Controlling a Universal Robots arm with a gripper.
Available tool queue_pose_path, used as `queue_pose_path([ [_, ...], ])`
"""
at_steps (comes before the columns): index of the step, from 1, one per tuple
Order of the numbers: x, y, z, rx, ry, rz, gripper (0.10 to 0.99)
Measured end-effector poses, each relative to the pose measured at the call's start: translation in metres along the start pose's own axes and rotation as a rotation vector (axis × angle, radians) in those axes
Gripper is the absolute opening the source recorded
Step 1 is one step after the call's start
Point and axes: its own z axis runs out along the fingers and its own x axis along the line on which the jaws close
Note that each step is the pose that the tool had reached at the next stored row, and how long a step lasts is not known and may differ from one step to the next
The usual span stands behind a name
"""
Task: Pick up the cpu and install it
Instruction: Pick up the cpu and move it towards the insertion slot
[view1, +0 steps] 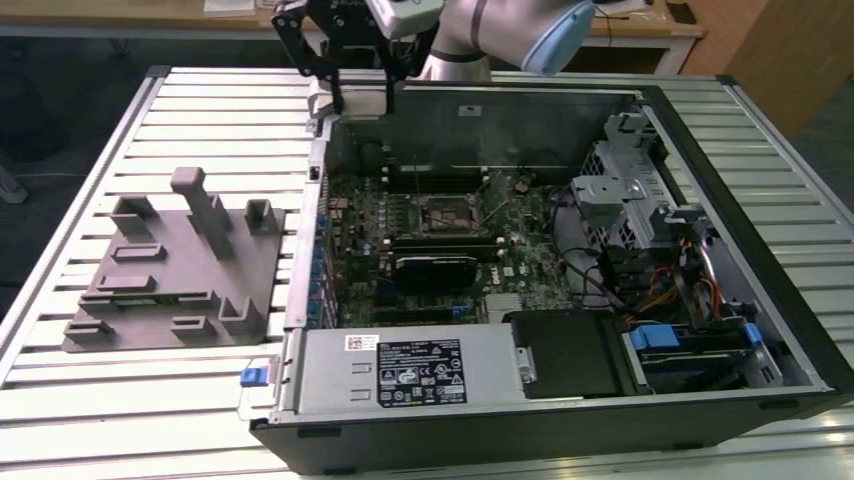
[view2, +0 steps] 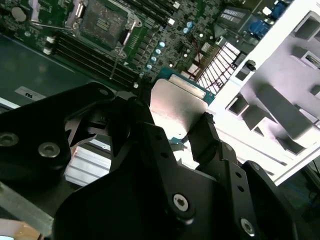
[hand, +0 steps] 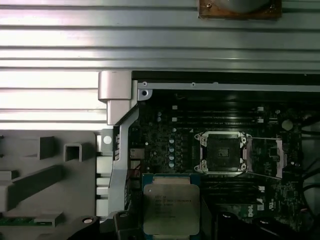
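Gripper (view1: 364, 100) clamped on the cpu (view2: 177, 105), raised over the open computer case (view1: 534, 120).
The black fingers (view2: 202, 135) press on opposite edges of the silvery chip, carrying it flat with its metal top toward the wrist. They hide part of its rim in the second wrist view, and in the first wrist view its near edge is cut off. The arm comes in from the far side in the exterior view with its wrist pointing down and its upper links out of frame, above the case's far corner on the exterior view's left. The cpu socket (hand: 222, 152) on the motherboard (view1: 521, 250) lies uncovered, well apart from the chip. A grey fixture block (view1: 174, 265) stands on the slatted table (view1: 80, 180).
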Motion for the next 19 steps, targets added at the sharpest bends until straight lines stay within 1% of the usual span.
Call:
queue_pose_path([
  [12, -0.0259, 0.0048, 0.0004, 0.000, 0.0000, 0.000, 0.541],
  [19, -0.0392, 0.0070, 0.0007, 0.000, 0.0000, 0.000, 0.541],
])
